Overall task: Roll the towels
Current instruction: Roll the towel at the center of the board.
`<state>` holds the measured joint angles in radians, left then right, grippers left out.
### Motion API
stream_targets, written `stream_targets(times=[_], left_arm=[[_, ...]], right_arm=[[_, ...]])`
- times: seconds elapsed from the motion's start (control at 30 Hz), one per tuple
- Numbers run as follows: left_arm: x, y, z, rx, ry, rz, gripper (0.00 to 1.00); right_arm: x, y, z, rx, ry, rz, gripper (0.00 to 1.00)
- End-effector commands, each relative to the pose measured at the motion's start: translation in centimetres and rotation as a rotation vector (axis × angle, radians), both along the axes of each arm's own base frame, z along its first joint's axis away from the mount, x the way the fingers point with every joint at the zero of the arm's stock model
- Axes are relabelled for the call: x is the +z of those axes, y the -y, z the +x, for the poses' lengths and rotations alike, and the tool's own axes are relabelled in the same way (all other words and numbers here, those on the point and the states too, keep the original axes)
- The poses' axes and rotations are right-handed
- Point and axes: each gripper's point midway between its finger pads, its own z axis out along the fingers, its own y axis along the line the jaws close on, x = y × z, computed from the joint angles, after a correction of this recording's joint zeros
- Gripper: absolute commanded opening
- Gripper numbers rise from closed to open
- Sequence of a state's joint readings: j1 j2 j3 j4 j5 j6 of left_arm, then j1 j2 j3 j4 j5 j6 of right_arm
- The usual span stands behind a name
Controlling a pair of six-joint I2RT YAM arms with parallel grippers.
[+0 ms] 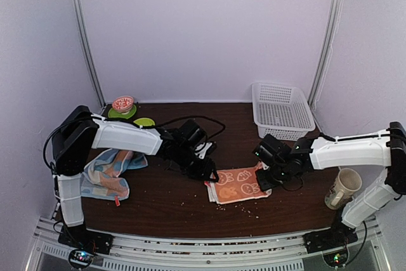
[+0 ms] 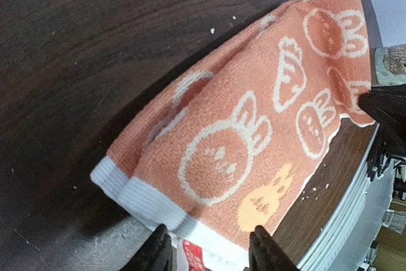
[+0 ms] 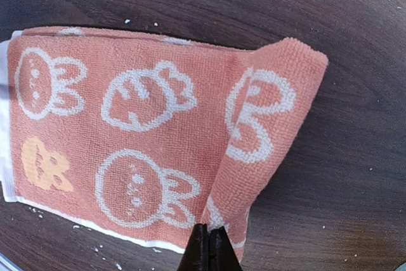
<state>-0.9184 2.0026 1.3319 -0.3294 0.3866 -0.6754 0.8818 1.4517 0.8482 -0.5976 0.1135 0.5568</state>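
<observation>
Top view, far left: the light-blue towel (image 1: 106, 174) lies crumpled on the worktop (image 1: 165, 201) under the left arm (image 1: 124, 136); neither wrist cam sees it. Behind it we see green discs (image 1: 144, 121) and a red-and-white bowl (image 1: 123, 103) on one. Next, the left end effector (image 2: 209, 251) is released: fingers (image 2: 157, 249) apart, straddling the white hem of the orange towel (image 1: 238, 185), a red tag (image 2: 193, 255) between them. The left wrist view shows that tag; its print is too small to read. The orange towel sits mid-worktop, folded flat, printed with white rabbits and carrots, no words. The right end effector (image 3: 208, 245) is clenched on the towel's right edge, with a flap folded back over the cloth; both wrist views show that pinch. Far right: white basket (image 1: 282, 111) at the back, mug (image 1: 342, 187) beside the right arm (image 1: 349, 150). Mug print unreadable.
</observation>
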Motion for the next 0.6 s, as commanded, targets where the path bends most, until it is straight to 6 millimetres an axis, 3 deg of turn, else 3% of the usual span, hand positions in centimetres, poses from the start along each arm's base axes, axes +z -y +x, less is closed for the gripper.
stream_targets(times=[0.0, 0.33, 0.57], left_arm=[[0.9, 1.1, 0.0, -0.018, 0.012, -0.048, 0.43], [1.3, 1.5, 0.0, -0.03, 0.006, -0.061, 0.43], [4.2, 2.0, 0.0, -0.041, 0.028, -0.116, 0.45]], right_arm=[[0.2, -1.8, 0.2, 0.046, 0.014, 0.071, 0.0], [-2.3, -2.9, -1.3, 0.1, -0.071, 0.112, 0.0], [-3.3, -3.0, -2.3, 0.131, -0.114, 0.123, 0.0]])
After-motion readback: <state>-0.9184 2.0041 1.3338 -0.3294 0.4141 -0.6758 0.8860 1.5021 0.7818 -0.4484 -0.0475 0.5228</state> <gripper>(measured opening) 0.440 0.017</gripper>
